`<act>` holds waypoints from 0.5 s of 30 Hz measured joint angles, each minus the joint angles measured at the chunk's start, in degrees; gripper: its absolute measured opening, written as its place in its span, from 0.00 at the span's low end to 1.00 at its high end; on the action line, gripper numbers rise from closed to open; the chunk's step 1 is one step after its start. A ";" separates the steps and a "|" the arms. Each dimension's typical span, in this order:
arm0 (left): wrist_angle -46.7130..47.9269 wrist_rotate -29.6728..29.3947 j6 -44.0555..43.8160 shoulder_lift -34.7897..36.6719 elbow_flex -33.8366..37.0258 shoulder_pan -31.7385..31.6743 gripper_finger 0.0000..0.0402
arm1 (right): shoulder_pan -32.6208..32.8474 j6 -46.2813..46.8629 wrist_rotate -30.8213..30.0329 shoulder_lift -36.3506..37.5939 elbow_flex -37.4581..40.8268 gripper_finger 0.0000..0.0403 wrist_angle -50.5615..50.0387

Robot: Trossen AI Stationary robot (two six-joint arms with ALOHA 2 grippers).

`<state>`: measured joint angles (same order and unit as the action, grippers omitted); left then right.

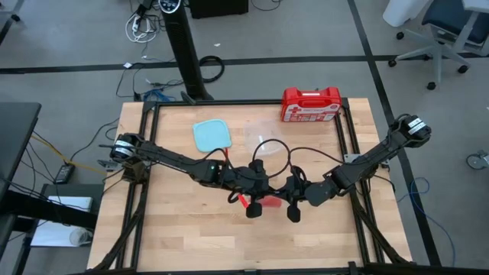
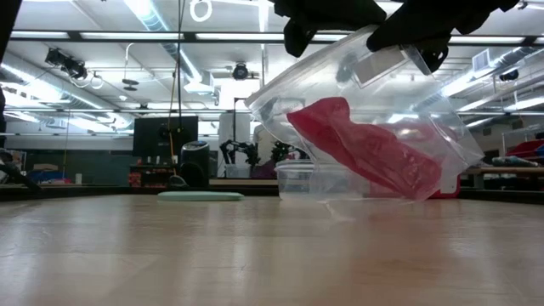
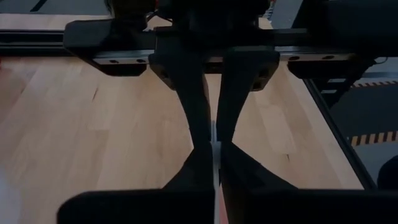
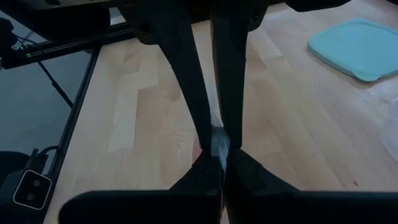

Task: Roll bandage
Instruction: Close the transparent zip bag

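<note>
Hold the clear plastic bag (image 2: pixel 429 115) by its thin edge from both sides. Note the left gripper (image 1: pixel 254 208) and right gripper (image 1: pixel 294 212) side by side above the middle of the table (image 1: pixel 183 229), each pinched tight on that edge. Confirm in the wrist views, where the left fingertips (image 3: pixel 202 158) and the right ones (image 4: pixel 208 146) meet with only clear plastic between them. Tip gently and evenly, probably to slide the contents out onto bare wood; avoid twisting one grip against the other, and keep clear of the pale blue lid (image 1: pixel 212 135). Find the bandage (image 2: pixel 365 149) inside the raised, tilted bag, off the table: bright red, plain, soft and crumpled, slumped along the lower wall, not yet rolled.
</note>
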<state>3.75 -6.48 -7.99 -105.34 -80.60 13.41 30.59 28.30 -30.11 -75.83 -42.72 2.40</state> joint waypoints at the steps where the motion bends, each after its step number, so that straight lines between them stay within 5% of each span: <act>1: 0.32 -0.02 -0.10 0.04 -0.02 0.00 0.02 | 0.00 0.01 -0.02 -0.02 0.00 0.00 0.04; 15: 6.63 0.10 -2.25 0.19 -0.07 0.14 0.01 | 0.24 0.02 -0.72 -0.09 0.07 0.00 -0.49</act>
<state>10.37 -6.38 -10.24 -105.14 -80.66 13.55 30.83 28.32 -30.83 -75.92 -42.65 1.91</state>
